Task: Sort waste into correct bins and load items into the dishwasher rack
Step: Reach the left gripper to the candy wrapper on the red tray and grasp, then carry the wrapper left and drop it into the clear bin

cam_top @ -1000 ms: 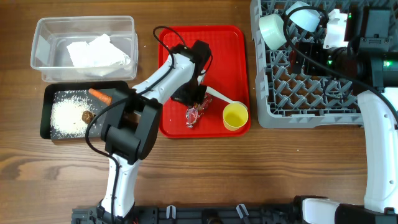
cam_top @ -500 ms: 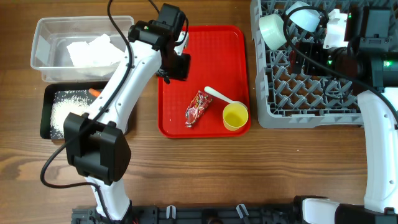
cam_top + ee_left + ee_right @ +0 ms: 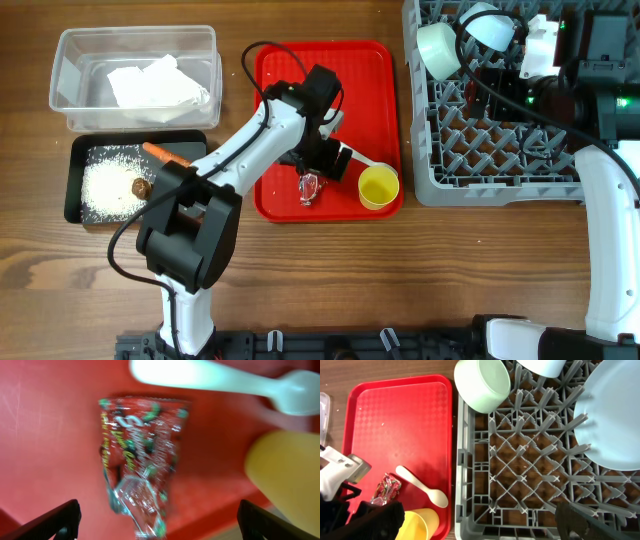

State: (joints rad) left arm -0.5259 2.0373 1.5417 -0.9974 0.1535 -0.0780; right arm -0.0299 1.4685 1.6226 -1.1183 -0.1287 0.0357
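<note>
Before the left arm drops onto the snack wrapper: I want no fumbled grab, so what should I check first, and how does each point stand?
1. Left pincer open: ok, fingertips spread wide.
2. Snack wrapper between the fingertips: ok, roughly centred.
3. Wrapper free of the white spoon: cannot tell; the spoon lies right along its far end.
4. Yellow cup clear of the closing path: cannot tell; it stands near one fingertip.
5. Clear tub has room: ok, only the napkin inside.
6. Right pincer out of the way: ok, over the dishwasher rack.
</note>
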